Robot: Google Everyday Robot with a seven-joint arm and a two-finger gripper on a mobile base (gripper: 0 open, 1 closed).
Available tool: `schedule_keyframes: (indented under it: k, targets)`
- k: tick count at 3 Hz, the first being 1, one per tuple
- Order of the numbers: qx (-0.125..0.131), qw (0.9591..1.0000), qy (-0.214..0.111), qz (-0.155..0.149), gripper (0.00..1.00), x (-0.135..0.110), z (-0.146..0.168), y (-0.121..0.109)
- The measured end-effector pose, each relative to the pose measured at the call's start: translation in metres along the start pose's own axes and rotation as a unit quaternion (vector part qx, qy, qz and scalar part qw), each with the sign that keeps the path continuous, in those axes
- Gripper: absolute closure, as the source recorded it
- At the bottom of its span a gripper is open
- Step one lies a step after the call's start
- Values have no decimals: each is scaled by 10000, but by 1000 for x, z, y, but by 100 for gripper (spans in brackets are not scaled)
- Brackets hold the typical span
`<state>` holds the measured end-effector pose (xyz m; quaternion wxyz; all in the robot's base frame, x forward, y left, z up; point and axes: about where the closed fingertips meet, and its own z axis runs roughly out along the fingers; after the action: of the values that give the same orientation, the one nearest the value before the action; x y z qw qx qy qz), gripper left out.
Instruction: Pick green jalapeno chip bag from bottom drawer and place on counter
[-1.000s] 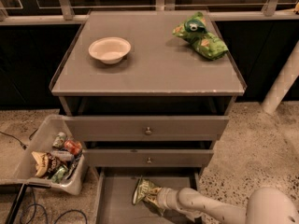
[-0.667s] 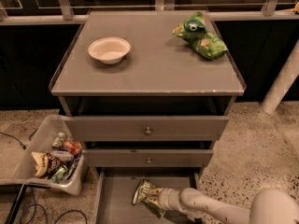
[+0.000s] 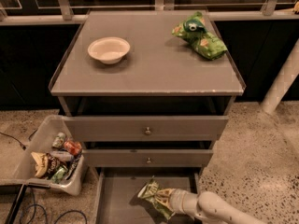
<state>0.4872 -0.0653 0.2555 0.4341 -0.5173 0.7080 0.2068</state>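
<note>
The green jalapeno chip bag [image 3: 153,194] is a crinkled olive-green bag in the open bottom drawer [image 3: 119,202], above the middle of its grey floor. My gripper [image 3: 167,200] reaches in from the lower right on a pale arm. It is shut on the bag's middle, and the bag hides the fingertips. The bag hangs tilted from it, with a shadow under it. The counter [image 3: 149,73] is the grey cabinet top above.
A white bowl [image 3: 109,49] sits on the counter's left and brighter green bags [image 3: 201,35] on its back right. Two shut drawer fronts [image 3: 147,128] with knobs overhang the open drawer. A bin of snacks [image 3: 53,160] and cables [image 3: 28,211] lie at the left, a white post [image 3: 282,80] at the right.
The gripper and the bag have risen and shifted slightly to the right inside the drawer. Nothing else has moved.
</note>
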Motion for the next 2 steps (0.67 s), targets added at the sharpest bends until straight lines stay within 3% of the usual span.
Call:
schedule_keyframes:
  k: [1, 2]
  targets:
    - [17, 9999, -74, -136, 100, -35, -48, 4]
    - [22, 9994, 79, -341, 100, -79, -90, -2]
